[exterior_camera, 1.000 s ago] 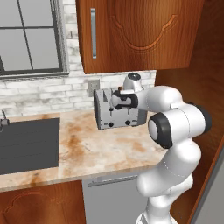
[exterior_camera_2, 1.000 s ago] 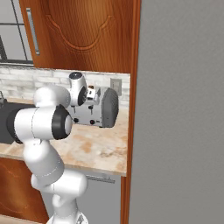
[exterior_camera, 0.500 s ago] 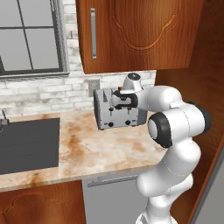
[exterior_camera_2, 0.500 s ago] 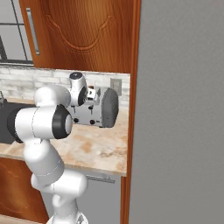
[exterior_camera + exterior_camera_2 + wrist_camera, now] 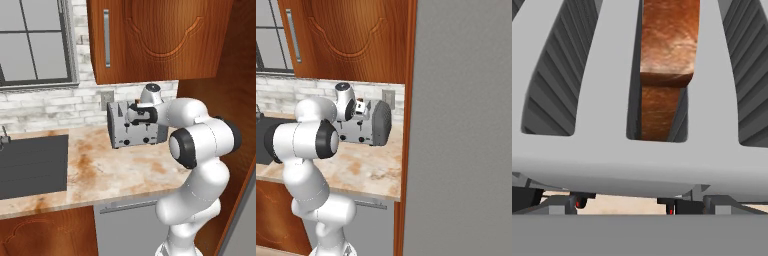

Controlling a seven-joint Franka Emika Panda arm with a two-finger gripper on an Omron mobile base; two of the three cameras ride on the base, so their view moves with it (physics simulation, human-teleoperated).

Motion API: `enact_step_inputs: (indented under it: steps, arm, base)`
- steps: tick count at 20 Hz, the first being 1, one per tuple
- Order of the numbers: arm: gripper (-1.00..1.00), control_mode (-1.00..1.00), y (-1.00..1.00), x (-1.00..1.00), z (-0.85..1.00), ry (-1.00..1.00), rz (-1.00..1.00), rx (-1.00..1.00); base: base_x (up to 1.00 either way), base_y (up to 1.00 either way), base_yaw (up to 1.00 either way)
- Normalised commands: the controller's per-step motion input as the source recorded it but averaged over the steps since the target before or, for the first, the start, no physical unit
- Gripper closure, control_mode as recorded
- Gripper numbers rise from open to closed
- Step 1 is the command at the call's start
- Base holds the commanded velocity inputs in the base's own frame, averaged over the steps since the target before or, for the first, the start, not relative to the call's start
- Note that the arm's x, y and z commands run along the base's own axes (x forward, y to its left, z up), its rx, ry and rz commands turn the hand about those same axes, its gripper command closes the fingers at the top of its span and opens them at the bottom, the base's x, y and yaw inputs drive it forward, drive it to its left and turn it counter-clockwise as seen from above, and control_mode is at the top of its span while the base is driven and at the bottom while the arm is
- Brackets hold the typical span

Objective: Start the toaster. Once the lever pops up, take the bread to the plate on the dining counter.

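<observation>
The silver-grey toaster [image 5: 131,134] stands on the marbled worktop against the brick wall, its black levers and knobs facing the room. My gripper [image 5: 135,113] hovers just above its top near the front edge, also in the right base view as gripper [image 5: 359,111], and points down at the slots. In the hand view the toaster [image 5: 612,165] lies close beneath, and the brown-crusted bread [image 5: 666,55] stands upright in the second slot from the right. The jaws are open and hold nothing. The plate and the dining counter are out of view.
A dark sink [image 5: 30,162] is set into the worktop [image 5: 110,172] at the left. A wooden wall cabinet [image 5: 150,40] hangs right above the toaster. A tall grey panel [image 5: 461,125] and a wooden side wall close off the right.
</observation>
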Motion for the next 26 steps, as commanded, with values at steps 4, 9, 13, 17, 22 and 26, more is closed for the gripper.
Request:
enact_step_inputs:
  steps: [4,9,13,17,22,26]
  arm:
    - [-1.0,-1.0,0.01,0.0,-0.11,0.0,0.0,0.0]
    - [-1.0,-1.0,0.0,0.0,0.0,0.0,0.0,0.0]
    - [-1.0,-1.0,0.0,0.0,0.0,0.0,0.0,0.0]
    - [-1.0,-1.0,0.0,0.0,0.0,0.0,0.0,0.0]
    - [-1.0,-1.0,0.0,0.0,0.0,0.0,0.0,0.0]
    - [-1.0,-1.0,0.0,0.0,0.0,0.0,0.0,0.0]
  base:
    - [0.0,0.0,0.0]
    - [0.0,0.0,0.0]
    - [0.0,0.0,0.0]
    - [0.0,0.0,0.0]
    - [0.0,0.0,0.0]
    - [0.0,0.0,0.0]
